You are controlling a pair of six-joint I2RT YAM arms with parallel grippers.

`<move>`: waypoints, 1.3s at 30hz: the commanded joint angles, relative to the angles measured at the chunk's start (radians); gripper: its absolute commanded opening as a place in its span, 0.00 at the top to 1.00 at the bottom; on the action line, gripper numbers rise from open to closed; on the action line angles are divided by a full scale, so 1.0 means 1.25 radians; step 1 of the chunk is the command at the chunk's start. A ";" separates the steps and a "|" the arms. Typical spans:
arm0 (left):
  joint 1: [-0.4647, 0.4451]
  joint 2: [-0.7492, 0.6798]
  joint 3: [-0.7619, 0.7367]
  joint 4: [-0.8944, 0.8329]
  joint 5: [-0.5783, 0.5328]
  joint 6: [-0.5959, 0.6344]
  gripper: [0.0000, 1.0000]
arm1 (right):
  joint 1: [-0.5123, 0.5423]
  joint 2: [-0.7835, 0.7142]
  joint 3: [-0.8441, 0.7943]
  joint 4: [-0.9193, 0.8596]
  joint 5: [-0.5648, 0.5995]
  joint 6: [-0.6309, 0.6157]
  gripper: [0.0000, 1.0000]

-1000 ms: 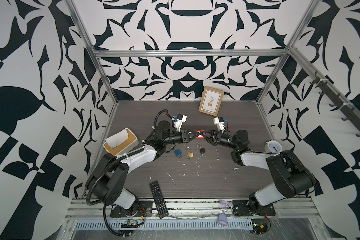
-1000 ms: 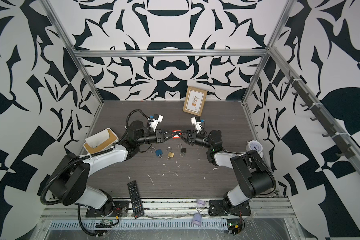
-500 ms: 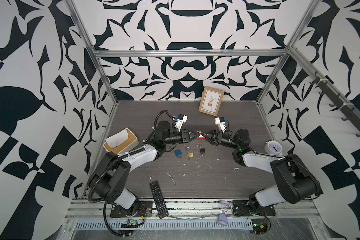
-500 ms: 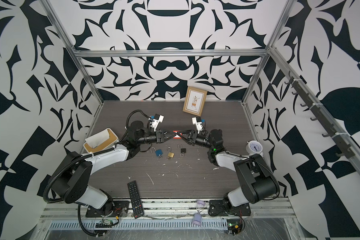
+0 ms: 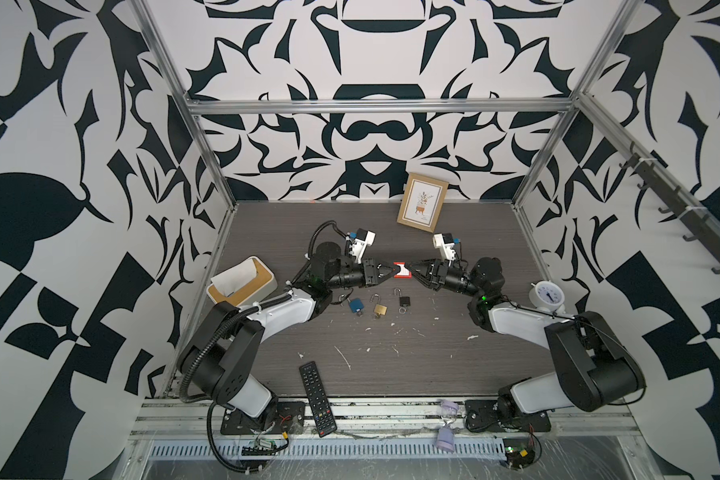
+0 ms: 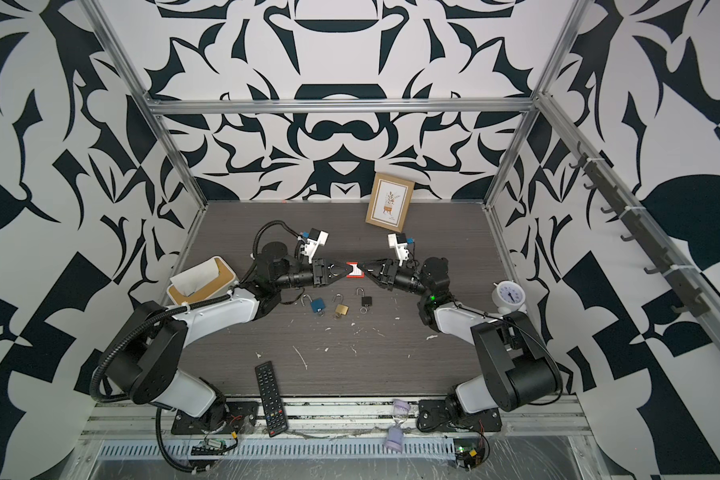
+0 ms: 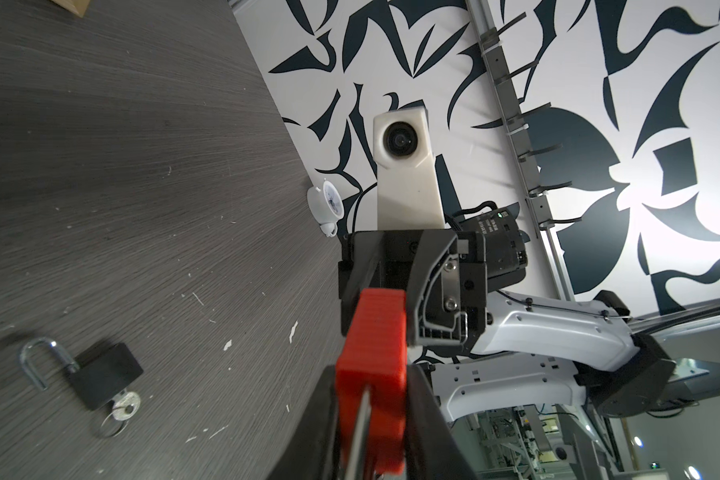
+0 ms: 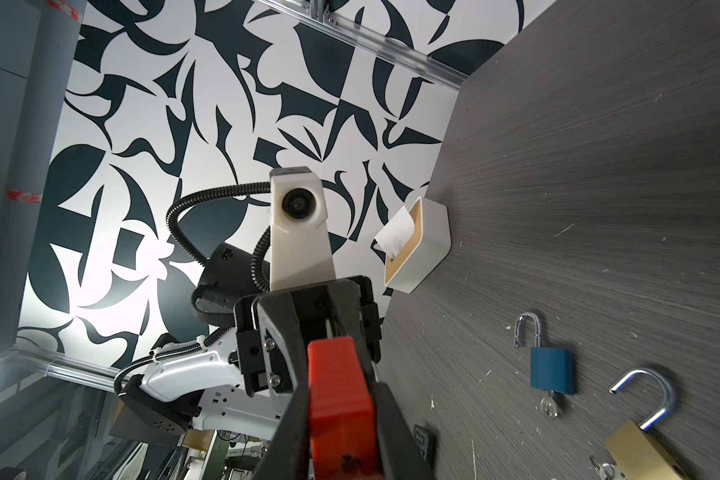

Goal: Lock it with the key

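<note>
The red lock (image 5: pixel 401 269) hangs in the air just behind the black lock (image 5: pixel 405 300). Its long axis runs from claw to claw. The left claw (image 5: pixel 393 270) and right claw (image 5: pixel 409 269) each pinch one end, equally near.

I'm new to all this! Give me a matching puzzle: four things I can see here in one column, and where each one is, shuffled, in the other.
Things:
1. red padlock
2. blue padlock
3. alarm clock
4. picture frame

Places:
A. standing near the back wall
B. lying on the table, shackle open
C. clamped between the left end effector and the right end effector
D. standing at the table's edge, beside the right arm

Pairs: 1-C, 2-B, 3-D, 4-A
</note>
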 commanded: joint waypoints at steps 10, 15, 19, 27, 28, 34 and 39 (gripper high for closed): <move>-0.002 0.023 0.016 0.059 0.027 0.006 0.79 | -0.003 0.006 -0.002 0.083 0.008 0.051 0.95; -0.002 0.025 0.015 0.062 0.026 0.004 0.68 | -0.003 0.009 -0.005 0.089 0.008 0.052 0.95; -0.002 0.025 0.015 0.063 0.025 0.002 0.65 | -0.003 0.012 -0.006 0.087 0.007 0.050 0.95; -0.005 0.037 0.022 0.074 0.031 -0.008 0.63 | 0.000 0.012 -0.007 0.086 0.004 0.042 0.95; -0.005 0.039 0.022 0.074 0.032 -0.008 0.63 | 0.000 0.013 -0.006 0.084 0.005 0.040 0.95; -0.007 0.049 0.027 0.087 0.033 -0.016 0.65 | 0.005 0.008 -0.007 0.075 0.002 0.031 0.95; -0.007 0.058 0.027 0.097 0.035 -0.023 0.66 | 0.010 0.000 -0.007 0.050 0.001 0.010 0.95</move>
